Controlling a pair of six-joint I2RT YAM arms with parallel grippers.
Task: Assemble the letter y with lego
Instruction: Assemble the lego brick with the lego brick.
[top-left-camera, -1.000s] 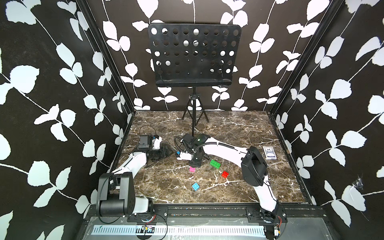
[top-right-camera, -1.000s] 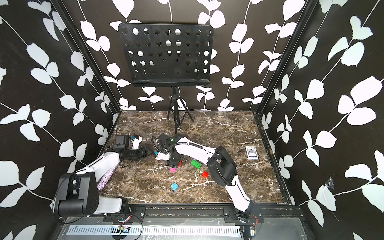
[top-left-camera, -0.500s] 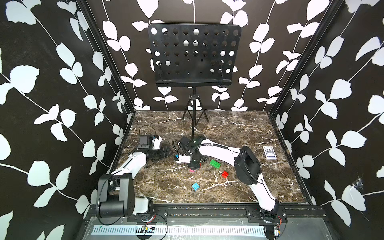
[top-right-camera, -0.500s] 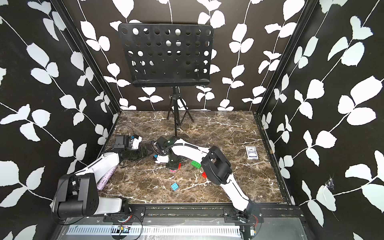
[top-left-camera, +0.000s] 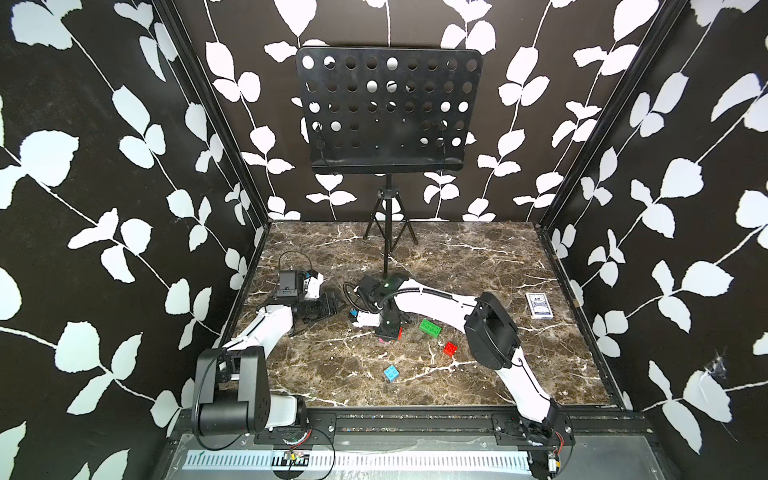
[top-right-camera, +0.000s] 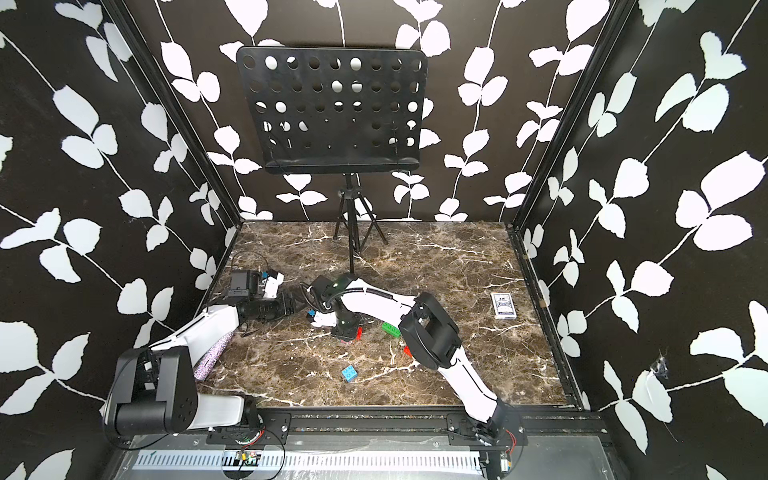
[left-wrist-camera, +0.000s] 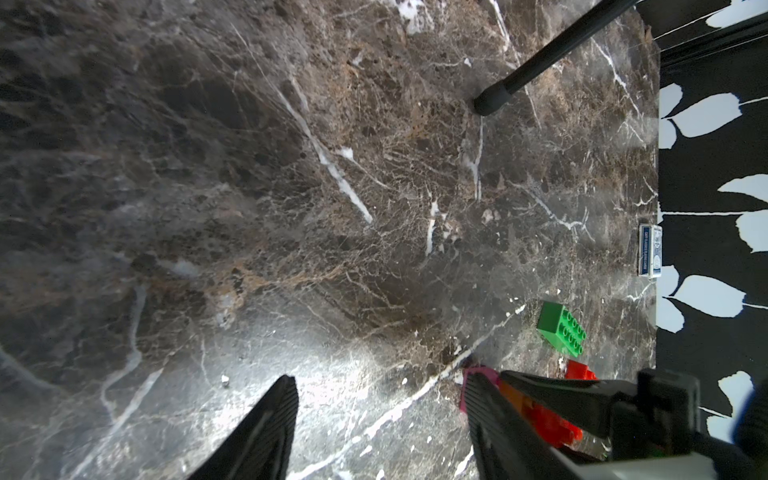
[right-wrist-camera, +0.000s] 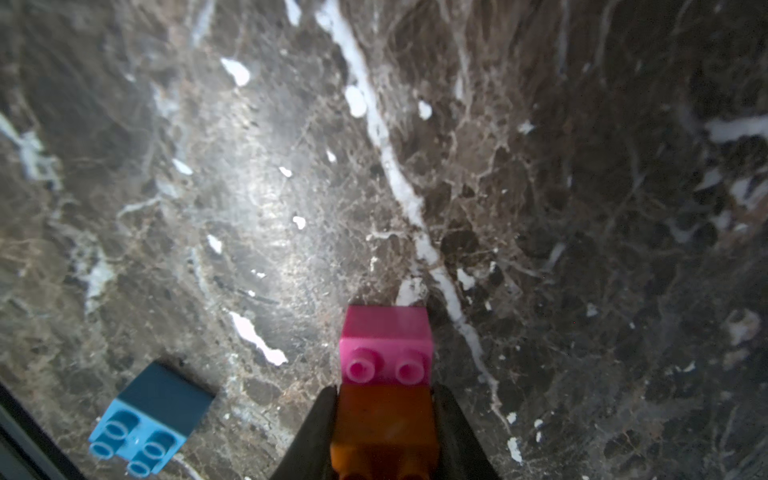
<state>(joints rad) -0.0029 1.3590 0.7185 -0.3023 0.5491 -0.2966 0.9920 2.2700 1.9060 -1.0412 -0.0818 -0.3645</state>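
Note:
My right gripper (right-wrist-camera: 384, 419) is shut on a stack of an orange brick (right-wrist-camera: 384, 415) and an orange-red brick (left-wrist-camera: 548, 419). The stack's lower end meets the studded top of the pink brick (right-wrist-camera: 386, 340), which sits on the marble table (top-left-camera: 457, 257); two pink studs still show. In both top views this gripper (top-left-camera: 388, 330) points down over the pink brick (top-left-camera: 385, 340). Loose lego lies nearby: a green brick (top-left-camera: 430, 328), a red one (top-left-camera: 450, 348) and a light blue one (top-left-camera: 391, 372). My left gripper (left-wrist-camera: 378, 415) stands open and empty just left of the stack.
A black music stand (top-left-camera: 388, 112) rises at the back on a tripod, one leg (left-wrist-camera: 540, 58) reaching toward the middle. A blue-patterned card box (top-left-camera: 538, 305) lies at the right. Patterned walls close in three sides.
My right gripper has moved a little left and down with its orange stack, from beside the pink brick to right over it. The left arm has stayed still.

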